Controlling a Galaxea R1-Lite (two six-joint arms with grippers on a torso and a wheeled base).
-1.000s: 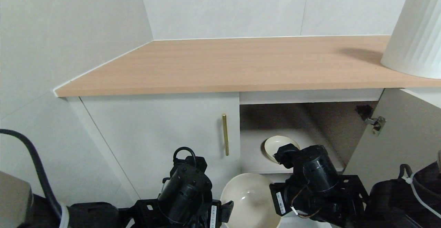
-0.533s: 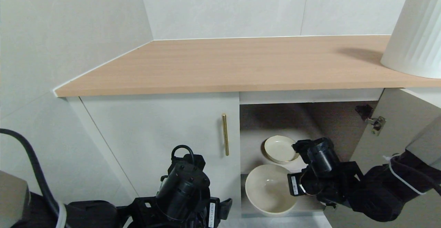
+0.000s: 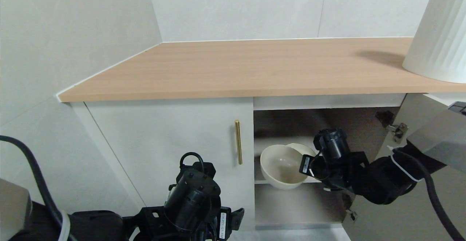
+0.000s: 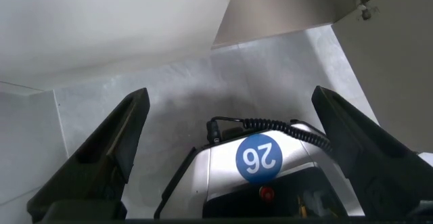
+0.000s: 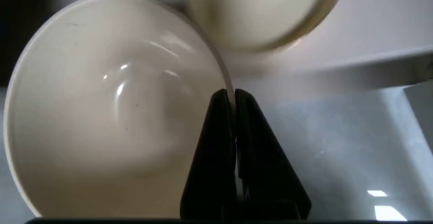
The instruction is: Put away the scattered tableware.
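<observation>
Right end effector (image 3: 304, 167) clenched on the cream bowl (image 3: 281, 165), lower centre, at the cabinet shelf (image 3: 260, 181) edge before a small dish (image 3: 303, 147) (left end effector (image 4: 230, 99) hangs released); placing underway, next likely lower and let go.

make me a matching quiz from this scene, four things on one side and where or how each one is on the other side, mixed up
Things
1. large bowl
2. small dish
3. lampshade
4. left gripper

Place or state
A. open, holding nothing
B. on the wooden countertop, at its right end
C. lying on the cabinet shelf, behind the other piece
D. pinched at its rim by the right gripper

Pairs: 1-D, 2-C, 3-B, 4-A
</observation>
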